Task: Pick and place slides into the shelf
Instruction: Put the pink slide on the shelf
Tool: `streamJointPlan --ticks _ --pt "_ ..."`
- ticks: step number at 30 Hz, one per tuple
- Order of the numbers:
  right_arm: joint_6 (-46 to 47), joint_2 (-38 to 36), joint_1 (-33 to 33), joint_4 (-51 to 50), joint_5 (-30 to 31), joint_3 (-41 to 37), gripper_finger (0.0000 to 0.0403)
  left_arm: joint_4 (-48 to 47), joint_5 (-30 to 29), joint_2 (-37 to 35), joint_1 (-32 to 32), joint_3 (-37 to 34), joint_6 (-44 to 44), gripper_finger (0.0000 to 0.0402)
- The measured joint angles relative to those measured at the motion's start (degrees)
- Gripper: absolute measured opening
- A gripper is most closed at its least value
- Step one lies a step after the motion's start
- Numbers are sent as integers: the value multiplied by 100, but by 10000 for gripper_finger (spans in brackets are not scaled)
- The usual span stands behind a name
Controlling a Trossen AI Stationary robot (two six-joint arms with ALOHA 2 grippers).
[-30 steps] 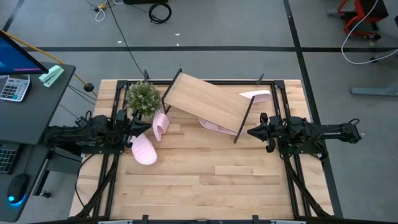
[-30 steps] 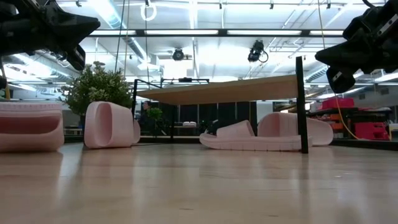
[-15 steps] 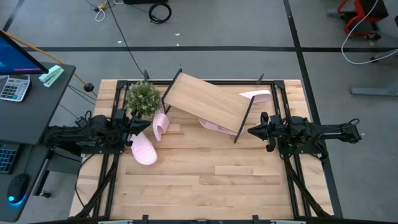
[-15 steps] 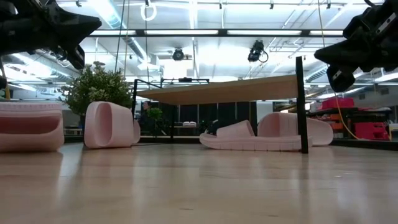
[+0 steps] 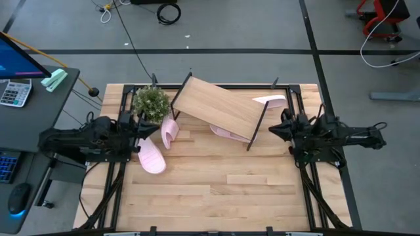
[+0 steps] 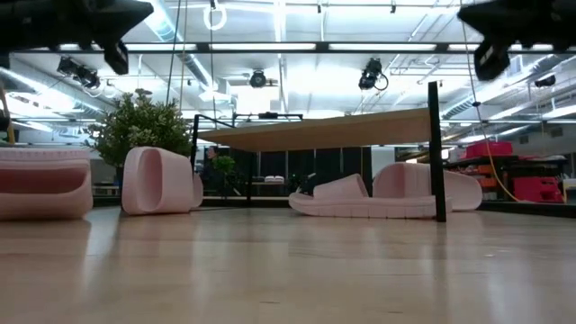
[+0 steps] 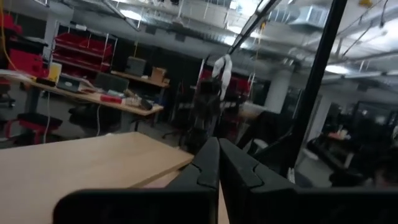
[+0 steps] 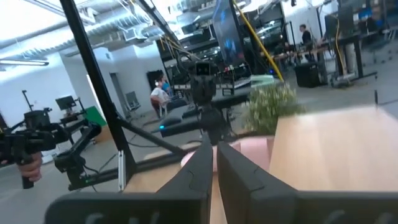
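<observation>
Four light pink slides lie on the table. One slide [image 5: 151, 158] lies flat at the left and also shows in the low view [image 6: 43, 184]. A second slide [image 5: 169, 133] stands on its side edge [image 6: 158, 180]. A third slide [image 5: 226, 133] lies under the shelf [image 6: 351, 200]. A fourth slide [image 5: 270, 100] lies behind the shelf's far right end. The slanted wooden shelf [image 5: 220, 107] stands on black legs at the far middle. My left gripper [image 5: 146, 128] is shut and empty, above the left slides. My right gripper [image 5: 272, 130] is shut and empty, right of the shelf.
A potted green plant [image 5: 151, 102] stands at the far left, beside the shelf and the second slide. The near half of the butcher-block tabletop [image 5: 216, 190] is bare wood. A desk with a keyboard and a calculator [image 5: 14, 92] stands left of the table.
Both grippers have risen, nearly out of the top of the low view. Neither gripper has moved much sideways. The slides and shelf have stayed in place.
</observation>
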Motion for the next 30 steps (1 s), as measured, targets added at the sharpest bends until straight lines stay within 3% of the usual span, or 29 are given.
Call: streamJointPlan --ticks 8,19,30 --pt "-687 1154 -1 -810 -1 1775 30 -6 0 1462 5 1070 382 10" --pt "-876 2746 -2 -1958 5 4486 30 -101 0 3051 5 3309 1319 24" --pt "-508 4135 -139 -4192 3 6790 30 -1767 1 4137 5 5295 1287 16"
